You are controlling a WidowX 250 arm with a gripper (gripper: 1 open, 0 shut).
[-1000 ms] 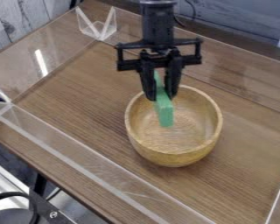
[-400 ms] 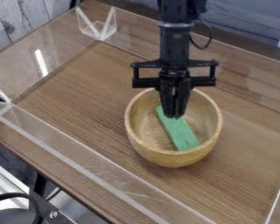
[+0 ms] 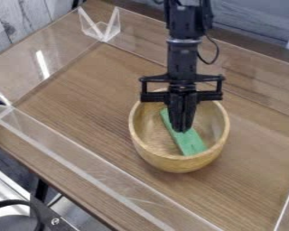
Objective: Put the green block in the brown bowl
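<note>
Brown wooden tabletop carries the brown bowl, its pale grain lit from above. Inside lies the green block, tilted across the bowl's interior. Above it hovers the black gripper, its fingers clenched together on nothing and the block lying loose.

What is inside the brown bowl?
The green block lies in the brown bowl, its far end partly covered by the claw. The part of the bowl's interior behind the claw and under the block cannot be seen.
</note>
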